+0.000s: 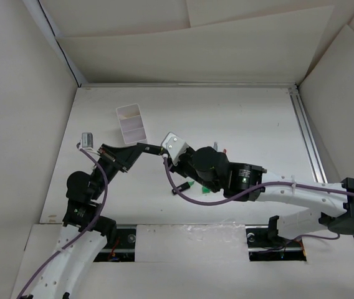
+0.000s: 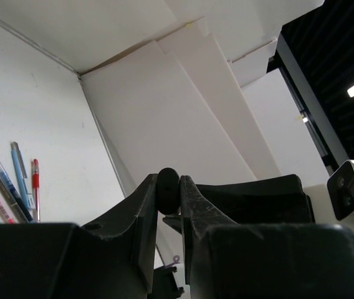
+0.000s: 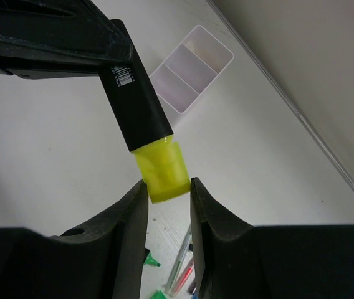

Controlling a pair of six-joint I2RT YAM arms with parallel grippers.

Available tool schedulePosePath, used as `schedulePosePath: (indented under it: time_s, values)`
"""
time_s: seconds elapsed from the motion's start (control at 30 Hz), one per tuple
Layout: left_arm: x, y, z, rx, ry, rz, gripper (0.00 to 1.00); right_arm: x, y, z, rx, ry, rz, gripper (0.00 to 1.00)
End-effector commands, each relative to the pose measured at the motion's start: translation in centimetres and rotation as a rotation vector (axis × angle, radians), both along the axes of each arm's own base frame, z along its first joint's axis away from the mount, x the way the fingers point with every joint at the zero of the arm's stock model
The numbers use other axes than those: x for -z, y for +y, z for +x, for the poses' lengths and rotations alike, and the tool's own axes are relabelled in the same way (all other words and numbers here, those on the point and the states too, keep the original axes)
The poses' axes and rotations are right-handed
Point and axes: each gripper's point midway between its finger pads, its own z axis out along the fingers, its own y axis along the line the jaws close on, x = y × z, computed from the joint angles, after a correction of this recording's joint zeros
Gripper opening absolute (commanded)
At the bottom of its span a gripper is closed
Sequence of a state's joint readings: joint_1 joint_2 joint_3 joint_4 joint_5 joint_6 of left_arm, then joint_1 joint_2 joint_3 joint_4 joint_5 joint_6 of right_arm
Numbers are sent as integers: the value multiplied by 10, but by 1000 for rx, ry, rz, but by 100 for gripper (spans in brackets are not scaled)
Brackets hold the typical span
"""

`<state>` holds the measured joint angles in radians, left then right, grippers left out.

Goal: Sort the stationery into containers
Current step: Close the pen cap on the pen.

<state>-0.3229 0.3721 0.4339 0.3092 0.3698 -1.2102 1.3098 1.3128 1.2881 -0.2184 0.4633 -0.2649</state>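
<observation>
Jaws of the left gripper (image 2: 169, 192) clamp the rear end of the black highlighter (image 3: 136, 99), held above the table. Jaws of the right gripper (image 3: 167, 187) pinch its yellow cap (image 3: 162, 169). The white box (image 1: 131, 123) lies beyond, apart.

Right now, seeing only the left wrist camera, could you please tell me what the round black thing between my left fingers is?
Observer: It is the butt end of a stubby black highlighter, clamped in the left gripper.
Operator: Thank you. Is its cap on?
Observer: Yes, a translucent yellow cap sits on the other end, between the fingers of the right gripper, which look closed on its sides.
Operator: And where is the container, please?
Observer: The white three-compartment plastic box lies just beyond both grippers in the top view, and all three compartments look empty.
</observation>
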Motion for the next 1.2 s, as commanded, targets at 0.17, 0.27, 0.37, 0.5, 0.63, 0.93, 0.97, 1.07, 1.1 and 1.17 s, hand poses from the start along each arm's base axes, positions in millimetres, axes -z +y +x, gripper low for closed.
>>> schedulePosePath:
  time_s: [0.17,0.27,0.37,0.5,0.63,0.93,0.97,1.07,1.1,1.17]
  values:
    - [48,-45,-56,419,88,168,0,-136,22,-34,-205,-90,513,25]
    - [52,-46,-55,429,87,187,0,-142,22,-30,-244,-103,517,25]
    - [53,-46,-57,436,78,205,0,-152,24,-31,-324,-102,514,25]
    - [51,-46,-57,435,67,203,0,-147,44,-48,-464,-76,480,25]
    - [53,-47,-57,444,57,210,0,-142,42,-39,-410,-65,480,25]
    - [47,-49,-62,480,65,170,0,-150,23,-37,-367,-87,500,25]
    - [47,-49,-64,489,64,171,0,-145,24,-37,-367,-82,491,25]
    - [44,-49,-63,477,69,170,0,-149,17,-41,-378,-88,502,25]
    - [44,-49,-63,477,69,170,0,-146,16,-42,-378,-86,498,25]
    - [44,-49,-63,477,69,170,0,-135,15,-42,-377,-76,481,25]
